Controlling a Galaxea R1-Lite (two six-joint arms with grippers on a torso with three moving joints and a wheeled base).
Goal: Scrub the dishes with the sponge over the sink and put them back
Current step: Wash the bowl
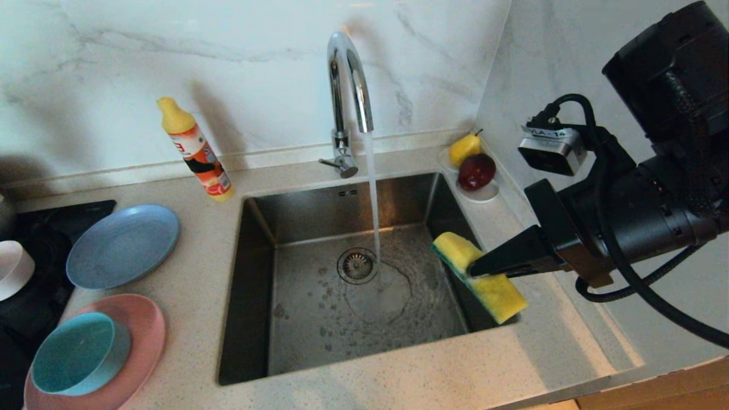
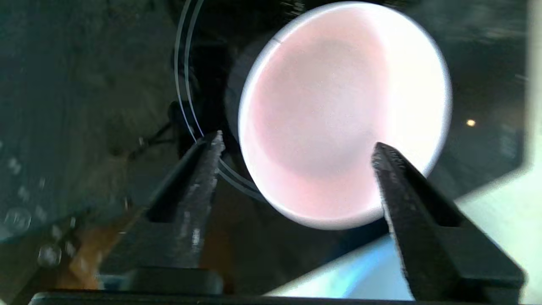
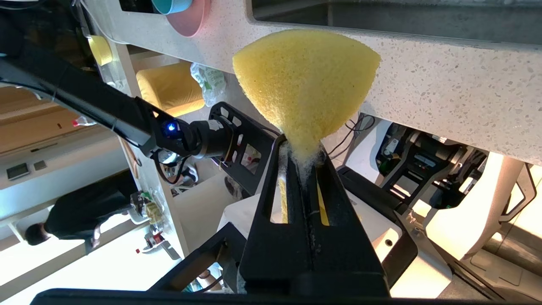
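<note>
Right gripper (image 1: pixel 475 269) clamped tight on sponge (image 1: pixel 478 276), over right edge of sink (image 1: pixel 256 319). Left gripper (image 2: pixel 296 148) wide apart, empty, above pale bowl (image 2: pixel 338 110). Camera label "VLA-14". Soap bottle (image 1: pixel 196 151) behind sink; its writing unreadable.

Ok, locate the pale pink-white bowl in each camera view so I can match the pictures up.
Head view: the pale pink-white bowl sits at the far left edge, on the black cooktop, cut off by the frame.
Left wrist view: it fills the upper middle, seen from above between the open left gripper fingers.
Right wrist view: not in it.
Shared landmark: the black cooktop under the bowl shows in the head and left wrist views.
</note>
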